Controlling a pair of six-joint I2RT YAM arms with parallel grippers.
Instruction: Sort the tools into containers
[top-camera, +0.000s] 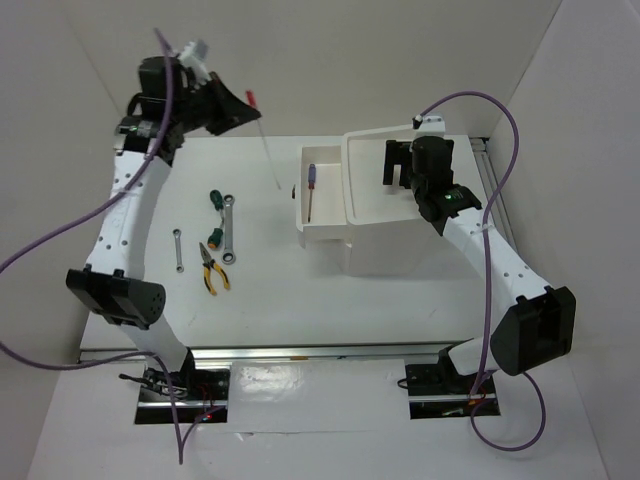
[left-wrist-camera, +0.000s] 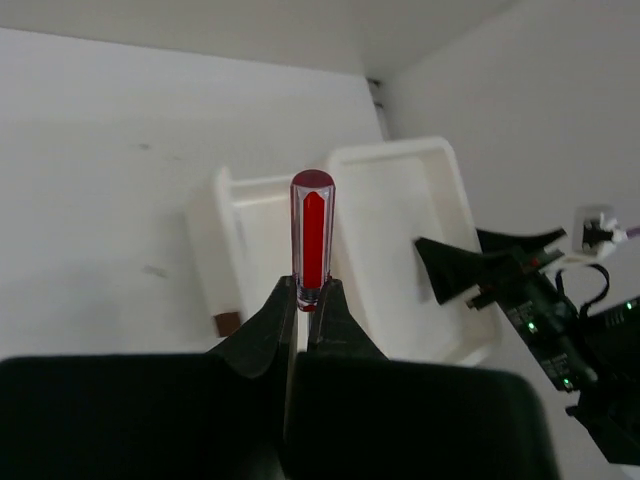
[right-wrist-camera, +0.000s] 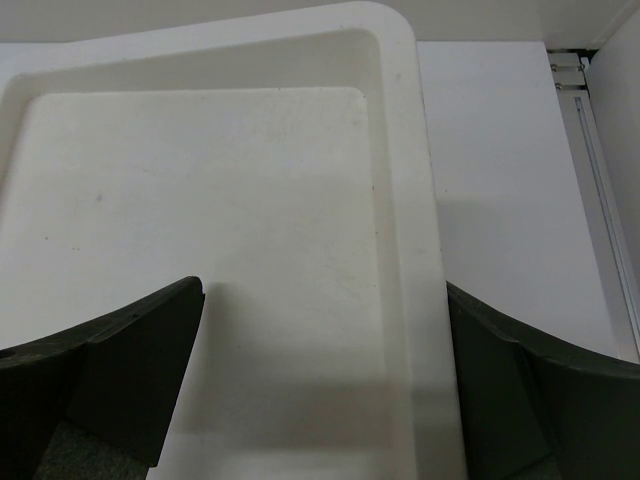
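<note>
My left jaws are clamping the red clear-plastic-handled screwdriver (left-wrist-camera: 312, 235) at its handle base; probably light, stiff, slick. My right jaws are gaping.

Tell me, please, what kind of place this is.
Probably a robot test cell in a lab: two arms bolted to a white table, plain white walls around it, and tools laid out beside a drawer box.
</note>
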